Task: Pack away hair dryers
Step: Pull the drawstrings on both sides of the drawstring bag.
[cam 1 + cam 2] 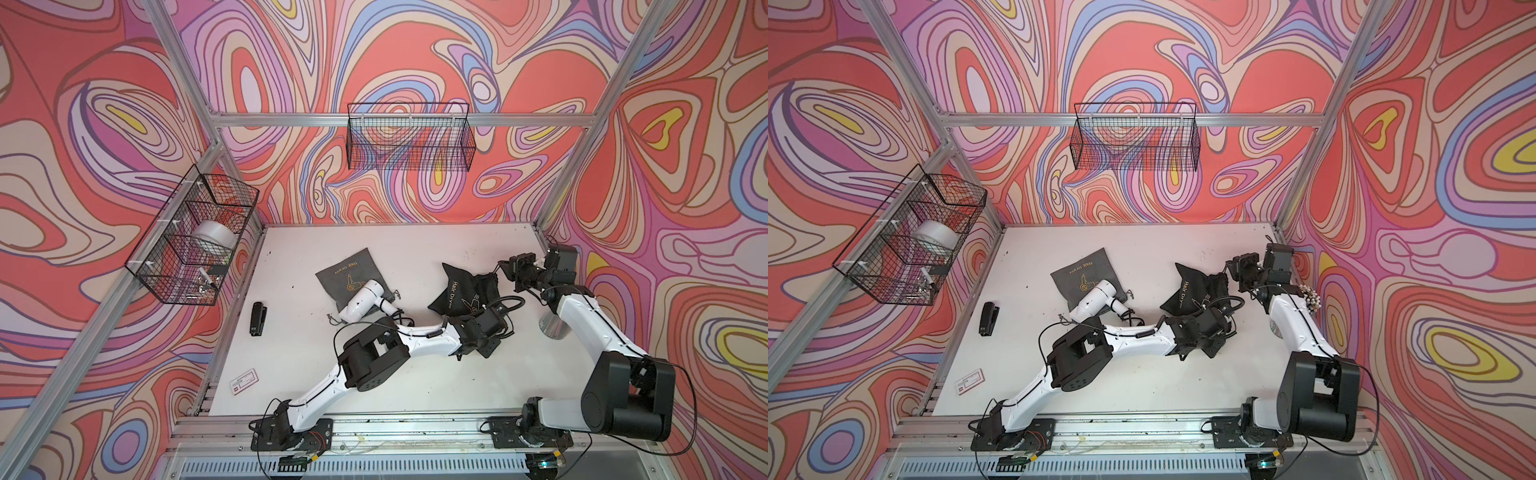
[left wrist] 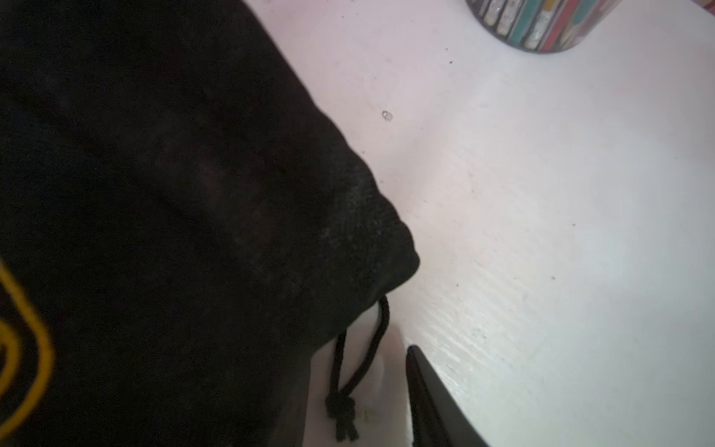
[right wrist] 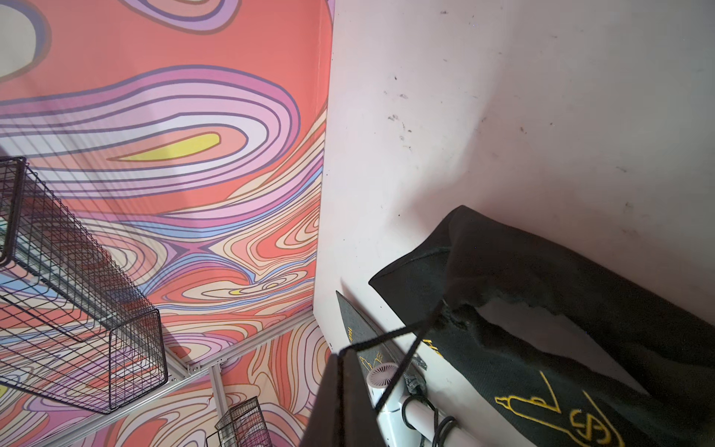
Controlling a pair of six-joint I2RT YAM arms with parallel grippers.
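white hair dryer: out in the open on the table. The barrel is lying across the lower corner of the grey pouch, and the handle and bunched black cord are off the pouch edge on the bare top. Not bagged. You can spot its fan end in the right wrist view too.

grey pouch: flat, gold print facing up, around the middle of the table toward the back.

black pouch: right of the grey one, not touching it. It's puffed up with gold "Hair Dryer" lettering, and whatever's in it is hidden.

right gripper: fingers pressed together on the black pouch's drawstring. In the wrist view the cord runs in a straight line from the pouch mouth to the fingertips.

left gripper: down low at the near end of the black pouch. The fingers are apart. The wrist view clearly gives one dark finger right beside a knotted loop hanging out of the pouch corner, and it's unclear whether they touch.

striped cup: on the table past the pouch, well clear of it.

black stapler: off by the left edge of the table, on its own.

card: front-left corner of the table.

wire baskets: one on the left wall with a tape roll in it, one on the back wall.
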